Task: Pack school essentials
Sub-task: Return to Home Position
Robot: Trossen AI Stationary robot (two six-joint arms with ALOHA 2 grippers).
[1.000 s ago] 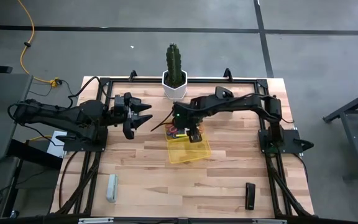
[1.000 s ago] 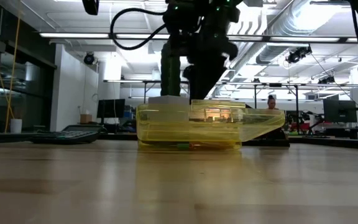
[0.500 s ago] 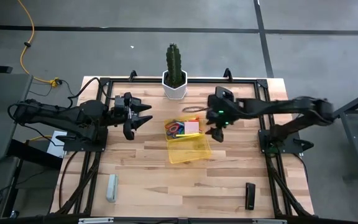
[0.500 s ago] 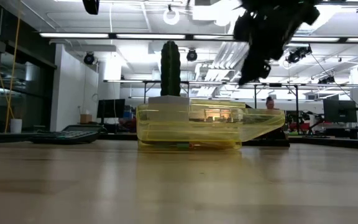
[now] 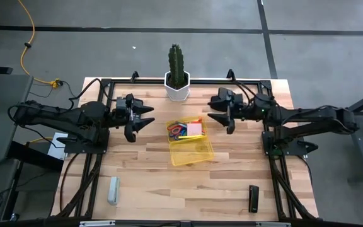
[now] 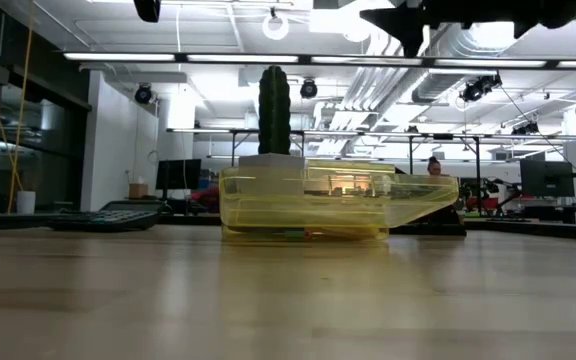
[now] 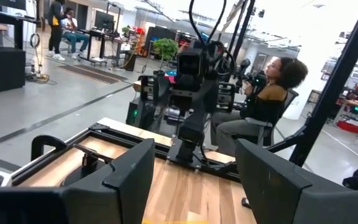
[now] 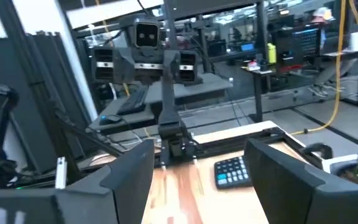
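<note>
Pale wood-plank table (image 5: pixel 232 183): translucent yellow plastic supply box (image 5: pixel 197 152) sits at its centre, apart from both grippers. Left gripper (image 5: pixel 147 116) off the box's left side, fingers spread, empty. Right gripper (image 5: pixel 212 108) off its right side, likewise spread, empty. In the box: pink sticky-note pad (image 5: pixel 195 128), red and blue small stationery (image 5: pixel 178 130).

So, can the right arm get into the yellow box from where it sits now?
Probably yes. The right tool hangs open, raised beside the yellow box, whose top is open with nothing over it. The left tool waits open on the box's other side, out of the way.
</note>
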